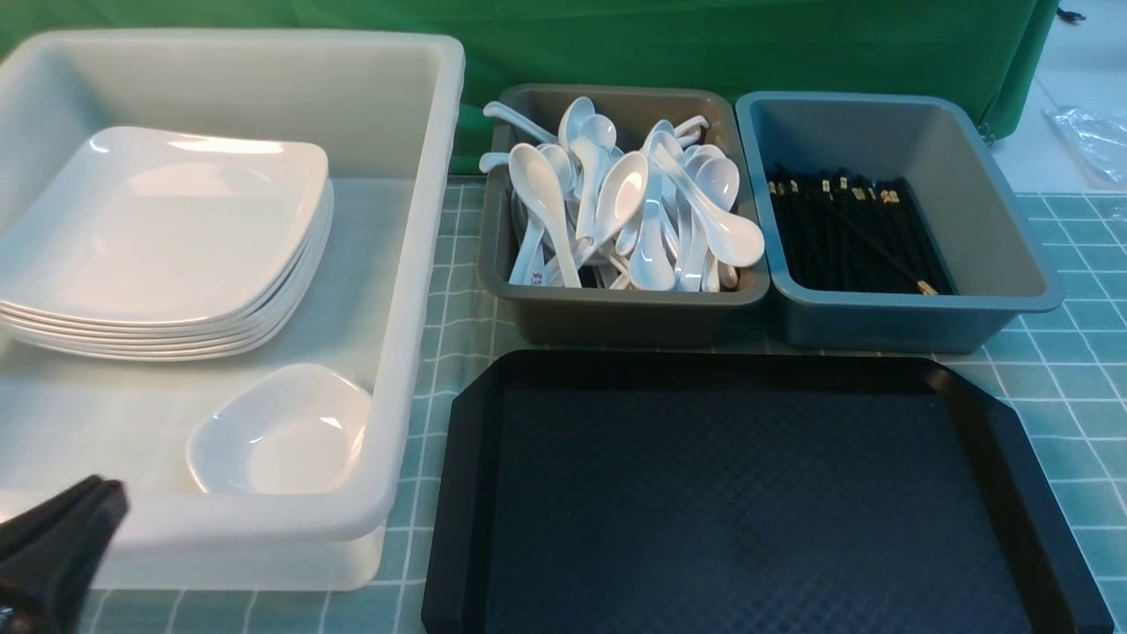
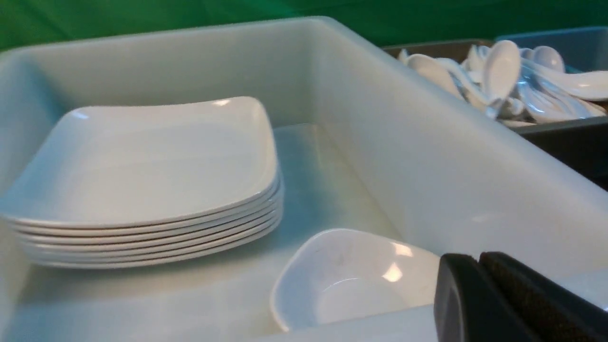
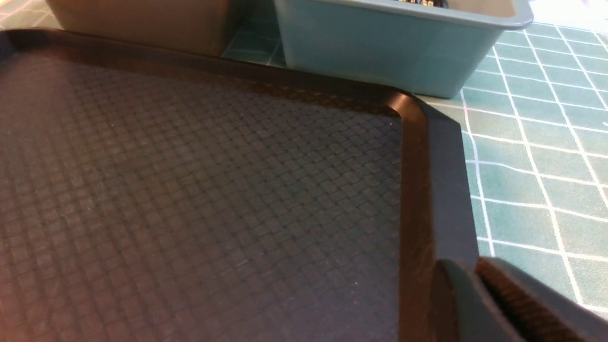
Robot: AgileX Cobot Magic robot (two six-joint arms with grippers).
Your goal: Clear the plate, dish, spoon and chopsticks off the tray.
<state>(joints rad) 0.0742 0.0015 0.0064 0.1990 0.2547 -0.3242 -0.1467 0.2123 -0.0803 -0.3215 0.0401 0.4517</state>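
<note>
The black tray (image 1: 458,440) lies bare at the front, with nothing on its textured floor (image 3: 190,190). A stack of white plates (image 1: 167,220) (image 2: 142,156) sits in the white bin (image 1: 423,220), and the small dish (image 1: 282,431) (image 2: 346,275) rests beside it near the bin's front wall. White spoons (image 1: 616,202) are heaped in the grey bin (image 1: 616,321). Black chopsticks (image 1: 845,229) lie in the blue bin (image 1: 968,176). My left gripper (image 1: 97,484) (image 2: 479,256) is shut and empty, just outside the white bin's front wall. My right gripper (image 3: 475,260) hangs by the tray's right rim, jaws together, holding nothing.
The three bins stand on a green checked cloth (image 1: 1074,370): the white one left of the tray, the grey and blue ones (image 3: 380,47) right behind it. A green backdrop (image 1: 704,44) closes the far side. The right arm does not show in the front view.
</note>
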